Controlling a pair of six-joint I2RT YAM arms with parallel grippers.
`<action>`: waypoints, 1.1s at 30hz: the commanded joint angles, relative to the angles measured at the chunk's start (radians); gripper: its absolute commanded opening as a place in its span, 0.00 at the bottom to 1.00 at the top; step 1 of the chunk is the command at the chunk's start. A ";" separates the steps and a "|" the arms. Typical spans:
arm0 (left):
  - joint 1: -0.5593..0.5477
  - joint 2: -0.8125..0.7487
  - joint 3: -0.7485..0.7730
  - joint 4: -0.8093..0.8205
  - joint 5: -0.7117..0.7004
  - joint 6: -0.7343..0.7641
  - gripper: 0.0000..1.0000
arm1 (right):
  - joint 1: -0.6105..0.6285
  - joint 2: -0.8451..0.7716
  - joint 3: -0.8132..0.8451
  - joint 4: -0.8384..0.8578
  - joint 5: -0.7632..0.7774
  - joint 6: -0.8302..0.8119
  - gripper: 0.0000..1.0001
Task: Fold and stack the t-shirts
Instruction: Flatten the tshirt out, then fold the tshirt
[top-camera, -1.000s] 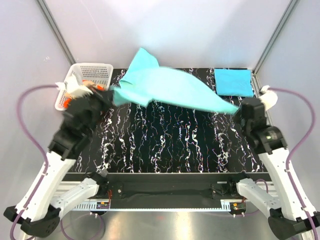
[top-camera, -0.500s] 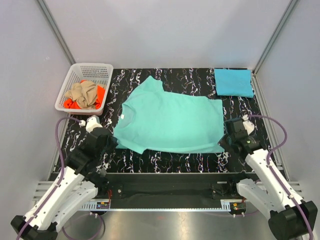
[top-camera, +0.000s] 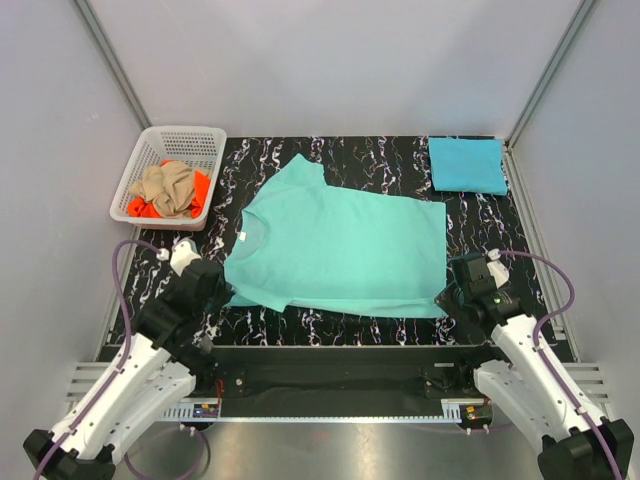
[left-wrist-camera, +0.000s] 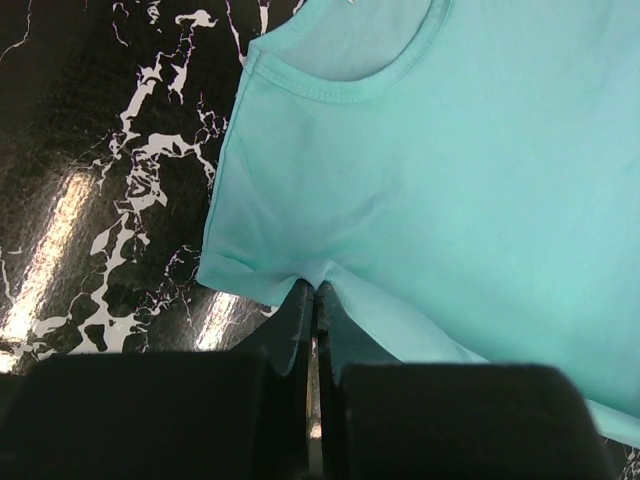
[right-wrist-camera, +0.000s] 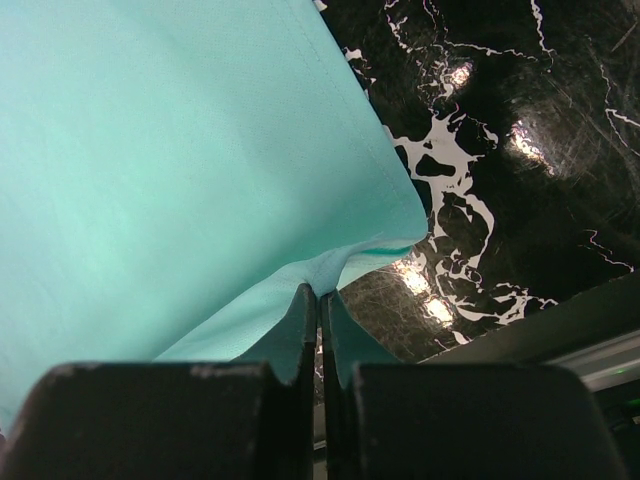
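Two grippers: we see both clamped on the mint-teal t-shirt; the left gripper pinches its near sleeve edge, the right gripper pinches its near hem corner.
Mint-teal t-shirt, place: spread flat at the centre of the table, collar toward 9 o'clock, hem toward 3 o'clock.
Left gripper, place: about 7 o'clock of the shirt.
Right gripper, place: about 5 o'clock of the shirt.
Sky-blue t-shirt: already folded, lying at 1 o'clock, just beyond the spread shirt's far hem corner.
Basket: at 10 o'clock, holding the tan t-shirt on top of the orange t-shirt.
Step in hand: we judge the shirt is laid out and the first fold has not begun.
Next move: we would either carry the near edge toward 12 o'clock, both arms level and in step, or let go and regrip for a sleeve fold.
Care: the cloth is soft; uneven pull would skew it.
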 joint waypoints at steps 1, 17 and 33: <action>-0.004 0.029 0.035 0.077 -0.038 0.009 0.00 | 0.001 0.000 0.036 0.016 0.036 -0.005 0.00; -0.003 0.467 0.239 0.405 0.109 0.370 0.00 | 0.001 0.088 0.109 0.070 0.124 -0.050 0.00; -0.003 0.768 0.443 0.470 0.122 0.539 0.00 | 0.001 0.118 0.102 0.096 0.222 -0.036 0.00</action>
